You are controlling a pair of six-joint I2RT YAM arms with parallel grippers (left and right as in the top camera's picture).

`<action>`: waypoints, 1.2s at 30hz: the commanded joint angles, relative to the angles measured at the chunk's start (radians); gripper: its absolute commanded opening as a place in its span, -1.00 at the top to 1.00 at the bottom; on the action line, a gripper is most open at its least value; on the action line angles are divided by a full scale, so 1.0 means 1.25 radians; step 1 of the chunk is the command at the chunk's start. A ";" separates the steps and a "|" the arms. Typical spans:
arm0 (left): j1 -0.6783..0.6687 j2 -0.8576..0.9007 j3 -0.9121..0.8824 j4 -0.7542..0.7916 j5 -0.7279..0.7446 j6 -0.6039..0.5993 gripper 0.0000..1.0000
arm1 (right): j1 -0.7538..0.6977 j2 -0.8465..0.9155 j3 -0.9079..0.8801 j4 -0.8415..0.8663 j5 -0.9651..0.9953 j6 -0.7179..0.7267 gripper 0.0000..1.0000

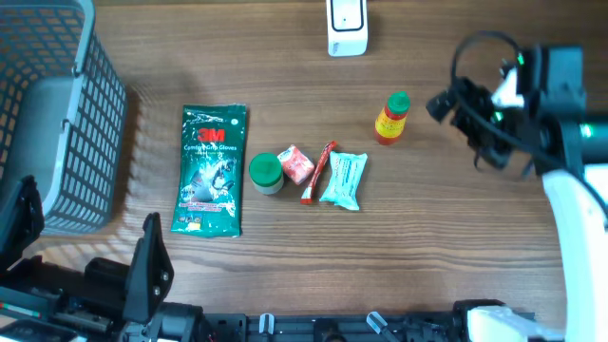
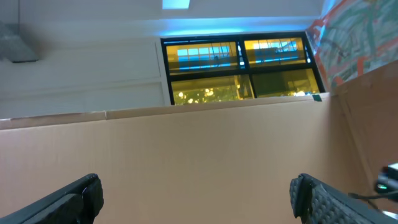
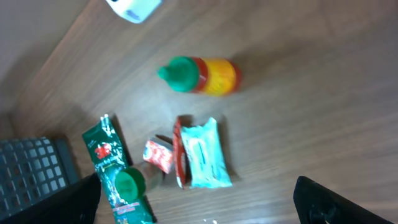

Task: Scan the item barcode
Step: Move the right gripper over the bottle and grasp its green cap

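While left tool (image 2: 198,200) and right tool (image 3: 200,202) stand open, the basket (image 1: 97,142) sits near the gloves pack (image 1: 212,171).

You've got a row across the middle of the bench (image 1: 456,237): the glove packet (image 1: 211,169) at its left end, the jar (image 1: 266,173) just beside it, then the small packet (image 1: 296,164), the stick sachet (image 1: 318,173) and the pouch (image 1: 343,180) at the right end. The bottle (image 1: 390,118) sits behind and right of the pouch, apart from the row. The scanner (image 1: 347,26) is at the far edge, behind the row. The basket (image 1: 90,142) stands far left.
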 commanded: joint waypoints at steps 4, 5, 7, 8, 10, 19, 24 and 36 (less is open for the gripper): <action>0.006 -0.031 -0.006 0.004 0.013 -0.008 -1.00 | 0.041 0.133 0.026 0.073 0.000 0.040 -0.99; 0.006 -0.033 -0.006 0.005 0.013 -0.008 -1.00 | 0.050 0.148 0.027 0.088 0.010 0.054 -0.99; 0.006 -0.035 -0.006 0.004 0.013 -0.008 -1.00 | 0.076 0.182 0.027 0.123 0.030 0.078 -0.99; 0.006 -0.035 -0.007 0.004 0.013 -0.008 -1.00 | 0.093 0.201 0.028 0.129 0.060 0.098 -0.99; 0.006 -0.035 -0.008 0.005 0.013 -0.008 -1.00 | 0.111 0.228 0.028 0.132 0.102 0.129 -0.99; 0.006 -0.035 -0.055 0.047 0.013 -0.008 -1.00 | 0.134 0.345 0.028 0.222 0.167 0.190 -0.96; 0.006 -0.035 -0.056 0.046 0.013 -0.008 -1.00 | 0.156 0.369 0.028 0.243 0.168 0.188 -0.80; 0.089 -0.109 -0.059 0.044 0.013 -0.008 -1.00 | 0.170 0.403 0.028 0.193 0.213 0.102 0.32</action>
